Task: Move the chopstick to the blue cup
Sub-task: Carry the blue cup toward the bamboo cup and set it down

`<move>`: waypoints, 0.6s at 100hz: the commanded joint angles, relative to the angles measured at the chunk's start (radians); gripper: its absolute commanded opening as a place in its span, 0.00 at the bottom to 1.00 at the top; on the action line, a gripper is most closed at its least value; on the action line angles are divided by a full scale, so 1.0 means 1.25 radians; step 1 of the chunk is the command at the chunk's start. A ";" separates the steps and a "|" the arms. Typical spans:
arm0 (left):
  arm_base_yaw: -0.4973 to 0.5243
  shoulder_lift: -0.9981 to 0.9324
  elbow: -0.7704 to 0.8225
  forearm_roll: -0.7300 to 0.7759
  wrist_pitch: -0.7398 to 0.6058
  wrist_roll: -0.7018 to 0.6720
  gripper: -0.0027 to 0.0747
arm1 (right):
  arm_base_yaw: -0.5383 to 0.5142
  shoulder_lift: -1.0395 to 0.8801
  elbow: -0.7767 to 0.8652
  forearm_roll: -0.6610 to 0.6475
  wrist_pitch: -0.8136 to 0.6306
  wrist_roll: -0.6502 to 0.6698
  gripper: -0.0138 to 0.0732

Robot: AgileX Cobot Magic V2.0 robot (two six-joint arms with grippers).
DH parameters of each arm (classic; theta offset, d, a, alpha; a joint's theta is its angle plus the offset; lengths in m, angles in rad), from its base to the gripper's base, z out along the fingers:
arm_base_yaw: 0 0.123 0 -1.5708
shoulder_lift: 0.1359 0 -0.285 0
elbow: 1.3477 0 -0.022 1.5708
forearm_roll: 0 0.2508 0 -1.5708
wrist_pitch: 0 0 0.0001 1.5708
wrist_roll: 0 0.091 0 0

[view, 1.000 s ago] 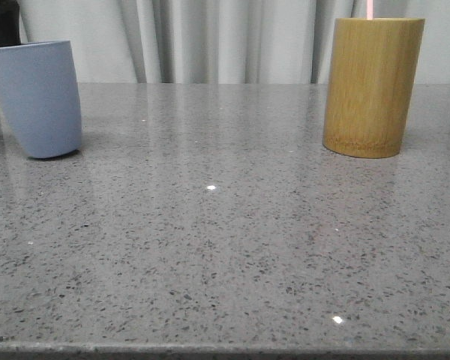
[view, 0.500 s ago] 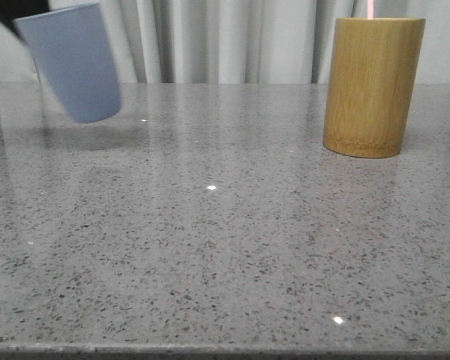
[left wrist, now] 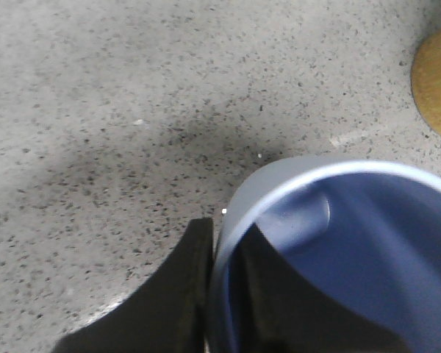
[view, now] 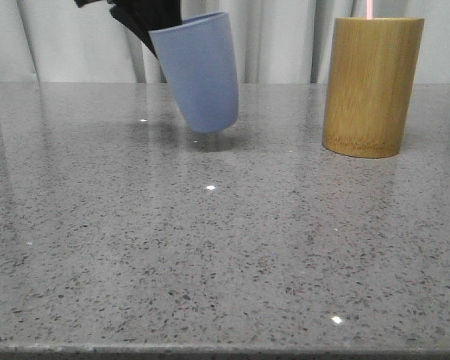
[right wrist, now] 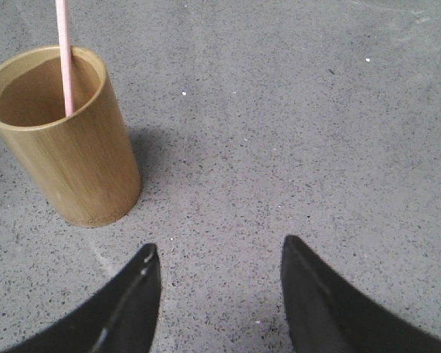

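My left gripper [view: 146,19] is shut on the rim of the blue cup [view: 199,71], one finger inside and one outside, and holds it tilted above the table's middle back. In the left wrist view the cup [left wrist: 353,250] is empty and the fingers [left wrist: 184,294] pinch its wall. A pale pink chopstick [right wrist: 63,55] stands in the bamboo cylinder [right wrist: 66,136], which stands at the back right in the front view [view: 371,86]; the chopstick's top [view: 369,9] shows above it. My right gripper [right wrist: 220,254] is open and empty over bare table beside the cylinder.
A grey speckled stone table [view: 225,247] fills the view, its front edge at the bottom. White curtains [view: 285,37] hang behind it. The bamboo cylinder's edge shows in the left wrist view [left wrist: 437,88].
My left gripper has lifted the blue cup off the table at the far left and carried it to the right, toward the middle; it now hangs tilted in the air.
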 commanded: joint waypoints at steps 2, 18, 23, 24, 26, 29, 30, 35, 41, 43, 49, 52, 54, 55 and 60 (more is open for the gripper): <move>-0.016 -0.033 -0.030 -0.020 -0.027 -0.010 0.01 | -0.003 0.002 -0.029 0.000 -0.049 -0.003 0.61; -0.019 -0.026 -0.030 -0.020 -0.025 -0.010 0.01 | -0.003 0.002 -0.029 0.000 -0.049 -0.003 0.61; -0.019 -0.024 -0.030 -0.020 -0.027 -0.010 0.01 | -0.003 0.002 -0.029 0.000 -0.049 -0.003 0.61; -0.019 -0.024 -0.030 -0.022 -0.027 -0.010 0.01 | -0.003 0.002 -0.029 0.000 -0.049 -0.003 0.61; -0.019 -0.024 -0.030 -0.024 -0.027 -0.010 0.01 | -0.003 0.002 -0.029 0.000 -0.049 -0.003 0.61; -0.019 -0.023 -0.030 -0.033 -0.027 -0.010 0.01 | -0.003 0.002 -0.029 0.000 -0.049 -0.003 0.61; -0.019 -0.023 -0.030 -0.033 -0.027 -0.010 0.01 | -0.003 0.002 -0.029 0.000 -0.049 -0.003 0.61; -0.019 -0.023 -0.030 -0.037 -0.027 -0.010 0.03 | -0.003 0.002 -0.029 0.000 -0.049 -0.003 0.61; -0.019 -0.023 -0.030 -0.037 -0.027 -0.010 0.08 | -0.003 0.002 -0.029 0.000 -0.049 -0.003 0.61; -0.019 -0.023 -0.030 -0.038 -0.027 -0.010 0.10 | -0.003 0.002 -0.029 0.000 -0.049 -0.003 0.61; -0.019 -0.023 -0.030 -0.038 -0.027 -0.010 0.18 | -0.003 0.002 -0.029 0.000 -0.049 -0.003 0.61; -0.019 -0.023 -0.030 -0.038 -0.027 -0.010 0.24 | -0.003 0.002 -0.029 0.000 -0.049 -0.003 0.61; -0.019 -0.023 -0.030 -0.038 -0.027 -0.010 0.27 | -0.003 0.002 -0.029 0.000 -0.049 -0.003 0.61; -0.019 -0.023 -0.030 -0.038 -0.027 -0.010 0.29 | -0.003 0.002 -0.029 0.000 -0.049 -0.003 0.61; -0.019 -0.023 -0.030 -0.038 -0.027 -0.010 0.36 | -0.003 0.002 -0.029 0.000 -0.049 -0.003 0.61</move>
